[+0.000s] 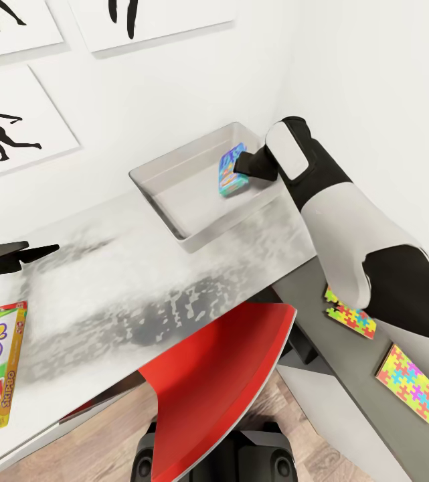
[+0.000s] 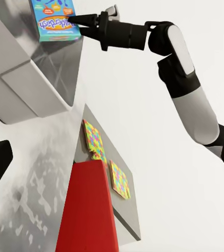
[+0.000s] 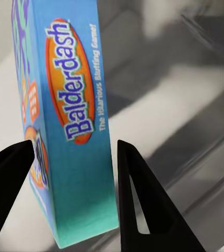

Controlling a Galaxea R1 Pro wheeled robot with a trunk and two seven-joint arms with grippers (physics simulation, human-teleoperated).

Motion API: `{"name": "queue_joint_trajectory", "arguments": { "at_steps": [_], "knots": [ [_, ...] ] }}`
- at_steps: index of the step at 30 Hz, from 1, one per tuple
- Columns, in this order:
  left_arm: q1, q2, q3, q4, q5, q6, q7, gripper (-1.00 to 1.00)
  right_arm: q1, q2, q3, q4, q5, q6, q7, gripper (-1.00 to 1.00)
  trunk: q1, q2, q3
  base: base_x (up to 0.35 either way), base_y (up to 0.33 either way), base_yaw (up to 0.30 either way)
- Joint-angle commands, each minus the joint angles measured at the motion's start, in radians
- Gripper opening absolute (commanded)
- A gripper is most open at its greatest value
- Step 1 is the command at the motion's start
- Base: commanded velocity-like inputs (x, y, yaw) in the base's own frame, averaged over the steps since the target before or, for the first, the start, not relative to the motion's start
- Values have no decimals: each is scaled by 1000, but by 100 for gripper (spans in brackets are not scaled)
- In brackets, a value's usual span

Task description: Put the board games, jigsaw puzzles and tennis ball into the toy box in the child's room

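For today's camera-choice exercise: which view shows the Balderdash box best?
The right wrist view: the Balderdash box looms between the fingers, title readable. The head view shows it small inside the toy box; the left wrist view catches it at the edge.

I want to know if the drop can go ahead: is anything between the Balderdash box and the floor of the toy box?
Nothing visible. The right pincer holds the Balderdash box on edge inside the toy box, over bare floor.

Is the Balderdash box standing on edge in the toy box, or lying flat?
On edge. The Balderdash box stands upright inside the toy box, between the right gripper fingers; whether they grip it, I cannot tell.
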Motion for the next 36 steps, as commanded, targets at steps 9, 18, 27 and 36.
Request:
{"name": "queue_joint_trajectory", "arguments": {
  "at_steps": [9, 18, 27, 36],
  "knots": [
    [0, 0, 0, 0, 0, 11, -4, 100, -12, 0, 2, 0, -8, 2, -16, -100, 1, -2, -1, 0, 0, 0],
    [0, 0, 0, 0, 0, 11, -4, 100, -23, 0, 2, 1, -7, 2, -19, 100, 1, -2, -1, 0, 0, 0],
    [0, 4, 1, 0, 0, 11, -4, 100, -24, 0, 2, 1, -6, 0, -21, 100, 1, -2, -1, 0, 0, 0],
    [0, 4, 0, 0, 0, 11, -4, 100, -28, 0, 2, -1, -7, 4, -21, 100, 1, -2, -1, 0, 0, 0]
  ]
}}
